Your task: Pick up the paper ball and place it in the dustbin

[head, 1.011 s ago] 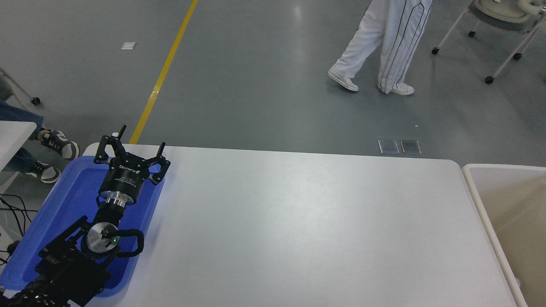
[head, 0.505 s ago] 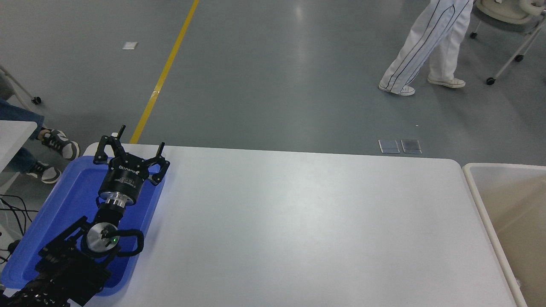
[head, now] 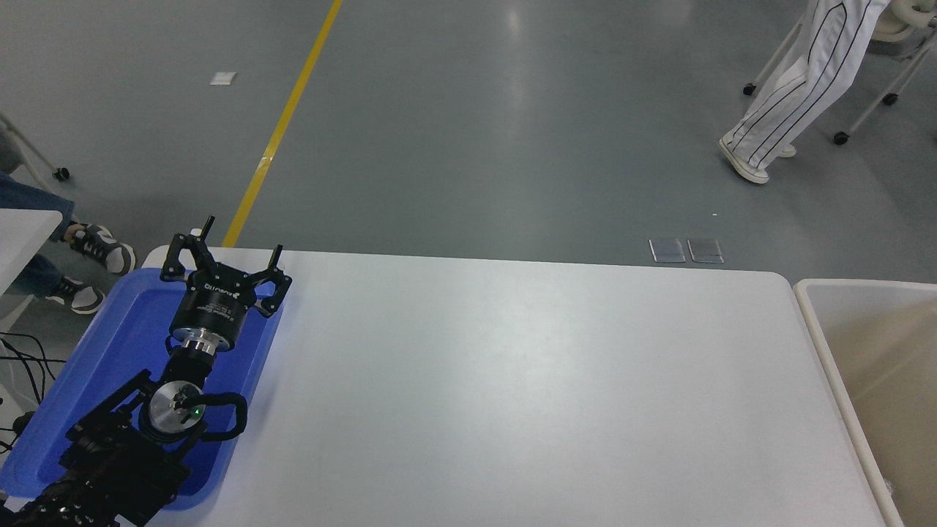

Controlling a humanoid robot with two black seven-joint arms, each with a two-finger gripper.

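Note:
The cream-beige dustbin (head: 820, 337) stands against the table's right edge, only partly in the picture. The paper ball is out of view. My left gripper (head: 241, 240) is open and empty, parked over the blue tray (head: 117, 344) at the lower left. My right arm and gripper are not in view.
The white table (head: 527, 388) fills the middle of the picture. A person in white striped trousers (head: 805, 80) walks on the floor at the far right, near a wheeled chair (head: 878, 66). Another person's feet (head: 95, 249) show at the far left.
The person in white trousers has walked to the right across the floor. My left arm has not moved.

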